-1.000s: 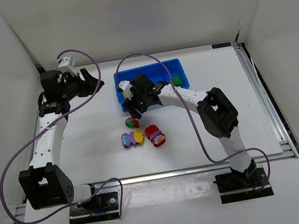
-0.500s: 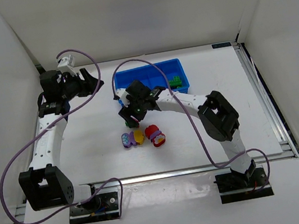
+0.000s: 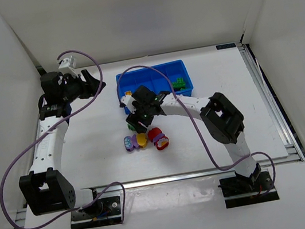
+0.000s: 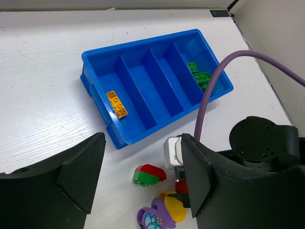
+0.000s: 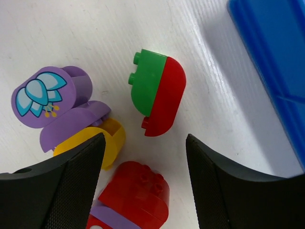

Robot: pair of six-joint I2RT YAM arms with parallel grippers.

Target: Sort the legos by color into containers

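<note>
Jaws of the right gripper stand wide apart and empty, having swung back from the blue tray to the loose bricks, so a fresh pick is probably starting. Just ahead of the gap, centred between the fingers, the green-and-red brick lies untouched on the table. Beside one finger sit a purple flower brick and a yellow one; a red brick lies nearer the wrist. Well off, the left gripper hangs open too, and the tray ahead of it holds an orange brick and green bricks in separate end compartments
</note>
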